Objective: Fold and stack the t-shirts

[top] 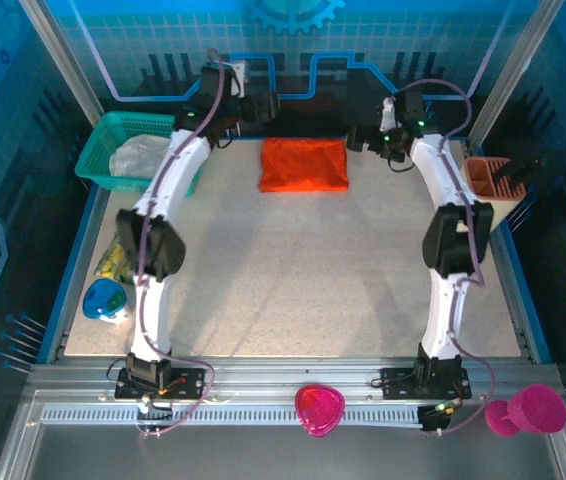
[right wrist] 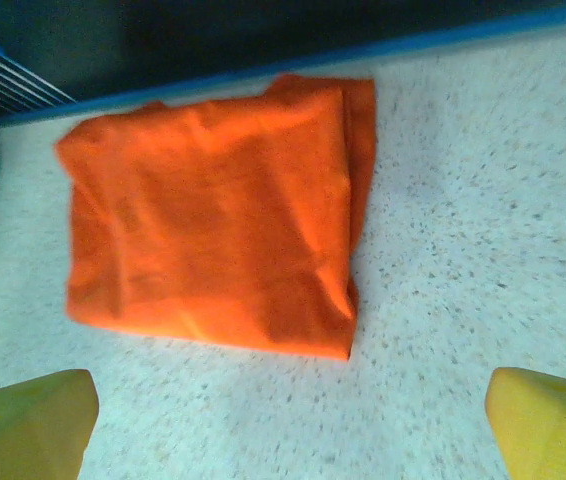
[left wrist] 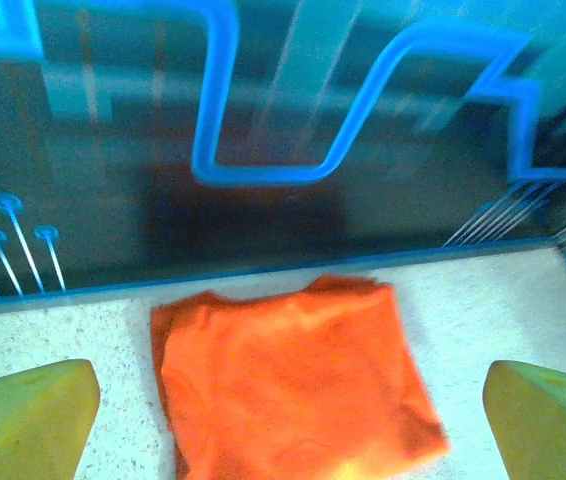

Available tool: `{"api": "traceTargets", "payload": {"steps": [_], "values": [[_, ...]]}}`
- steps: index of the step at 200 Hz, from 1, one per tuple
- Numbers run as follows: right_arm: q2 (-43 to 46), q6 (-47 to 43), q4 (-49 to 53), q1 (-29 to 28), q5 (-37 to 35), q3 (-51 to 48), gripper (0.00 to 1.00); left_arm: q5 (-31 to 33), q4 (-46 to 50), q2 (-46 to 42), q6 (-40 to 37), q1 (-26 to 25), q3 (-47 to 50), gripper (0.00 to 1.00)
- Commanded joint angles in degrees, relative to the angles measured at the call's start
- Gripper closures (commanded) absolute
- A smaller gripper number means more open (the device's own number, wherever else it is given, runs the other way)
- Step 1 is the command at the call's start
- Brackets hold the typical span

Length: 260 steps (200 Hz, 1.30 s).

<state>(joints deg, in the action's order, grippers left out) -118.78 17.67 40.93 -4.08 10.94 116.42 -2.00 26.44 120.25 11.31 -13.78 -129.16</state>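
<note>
We note L gripper (left wrist: 288,420) and R gripper (right wrist: 288,420) jaws wide apart, gripping nothing; folded orange t-shirt (top: 304,165) at tabletop's (top: 293,280) far edge.

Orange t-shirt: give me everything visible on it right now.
The orange t-shirt is plain bright orange soft cloth, folded into a roughly rectangular packet of several layers. Its top is lightly wrinkled and stacked edges show along one side. No print or label is visible. It lies flat on the speckled table near the far edge, between the two arms. Only the table touches it: the left gripper and right gripper are open, their fingers clear of the cloth.
</note>
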Motion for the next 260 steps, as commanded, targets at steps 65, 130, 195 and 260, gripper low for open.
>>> {"api": "traceTargets", "payload": {"steps": [65,130,195,260], "values": [[44.8,-4.5,-28.2,1.8,-11.0,-55.1,0.0,14.3,-26.1,-50.3,-5.9,-1.7,59.6,0.01],[54.2,-9.8,-43.7,3.2,-13.8,-77.3,0.0,27.1,-47.2,-76.4,-14.7,-1.2,104.9,0.01],[49.8,-13.5,-75.7,3.0,-13.3,-94.7,0.0,20.1,-77.7,-56.1,-15.7,5.9,119.6,0.01],[38.3,-17.8,-103.8,1.4,-13.2,-103.0,0.0,15.4,-91.5,-31.2,-11.0,11.0,113.0,0.01]]}}
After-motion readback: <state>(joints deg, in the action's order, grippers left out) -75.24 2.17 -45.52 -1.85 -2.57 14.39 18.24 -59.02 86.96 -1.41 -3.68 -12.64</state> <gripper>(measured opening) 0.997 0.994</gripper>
